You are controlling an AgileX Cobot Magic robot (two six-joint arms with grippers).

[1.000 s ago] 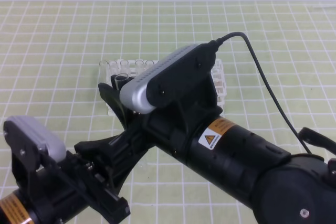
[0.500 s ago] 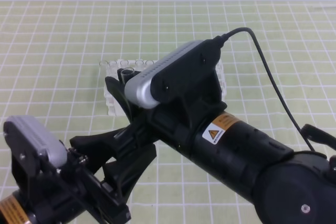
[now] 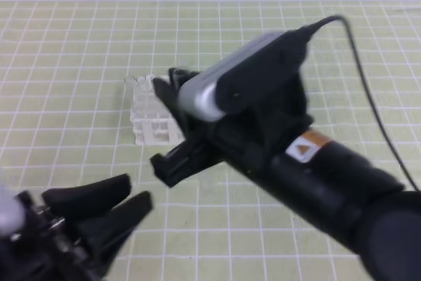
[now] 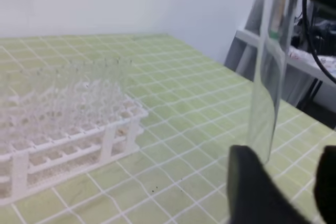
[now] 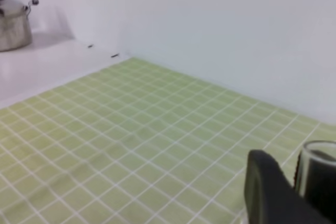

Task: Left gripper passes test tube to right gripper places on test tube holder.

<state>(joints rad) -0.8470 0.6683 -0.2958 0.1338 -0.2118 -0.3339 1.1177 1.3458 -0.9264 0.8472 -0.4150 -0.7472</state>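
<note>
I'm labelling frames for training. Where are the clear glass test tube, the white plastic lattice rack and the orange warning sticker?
Clear glass test tube [image 4: 265, 95]: left wrist view, mid-length of its wall.
White plastic lattice rack [image 4: 113, 129]: left wrist view, near front corner post.
Orange warning sticker [image 3: 306, 144]: exterior high view, sticker centre.

No legible words, brand names or numbers are shown in any view. One sign is seen: an orange sticker [image 3: 307, 147] on the black arm at the right, bearing a blurred warning-triangle mark whose lettering cannot be read.
</note>
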